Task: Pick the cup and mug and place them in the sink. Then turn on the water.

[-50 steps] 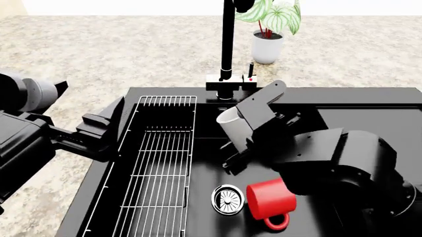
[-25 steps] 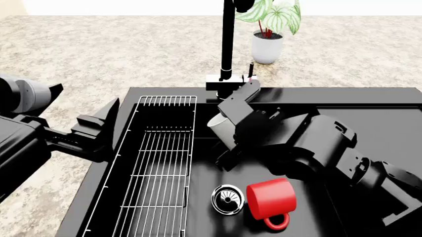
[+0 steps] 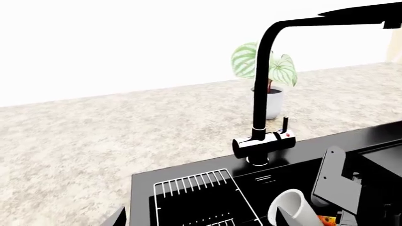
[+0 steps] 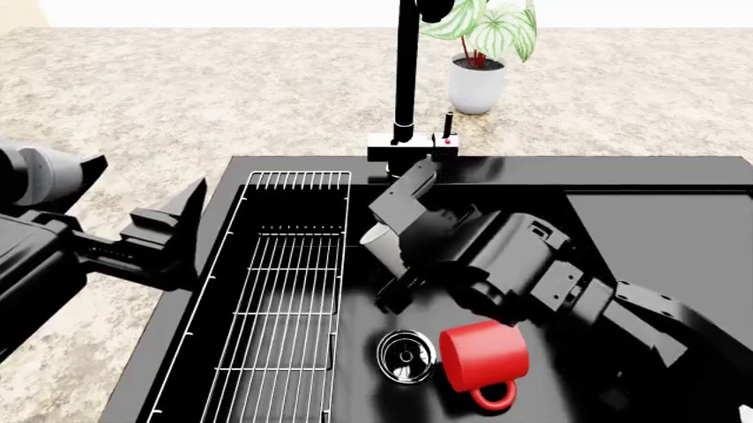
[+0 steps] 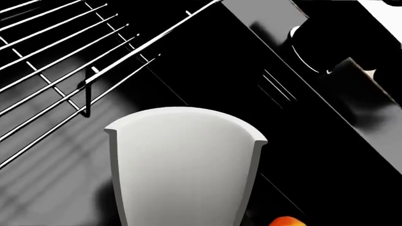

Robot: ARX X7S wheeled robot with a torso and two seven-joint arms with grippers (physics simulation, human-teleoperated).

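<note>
I am reaching my right arm across the sink [image 4: 659, 176] from the right, forearm low over the basin, and my right hand [image 4: 398, 238] is pinching the cup [image 4: 379, 247] between its fingers. The cup is tilting, its open mouth turned toward the rack [image 4: 282, 291], and it is hanging inside the basin just beside the rack's edge. In the right wrist view the cup's [image 5: 182, 165] pale wall is filling the space between my fingers, with the rack's [image 5: 56, 56] wires behind it. In the left wrist view the cup [image 3: 290, 209] is showing below the faucet [image 3: 261, 117], held against my right hand's dark finger [image 3: 332, 176].

My left arm is lying over the table [image 4: 176, 88] at the sink's left rim, and my left hand [image 4: 171, 231] is hovering there with nothing in it; I cannot tell whether its fingers are spread.

The mug [image 4: 482, 357] is lying on its side on the basin floor, handle toward me, just beside the drain [image 4: 406, 355]. The faucet [image 4: 406, 79] is standing behind the sink, with a potted plant [image 4: 480, 53] near it.
</note>
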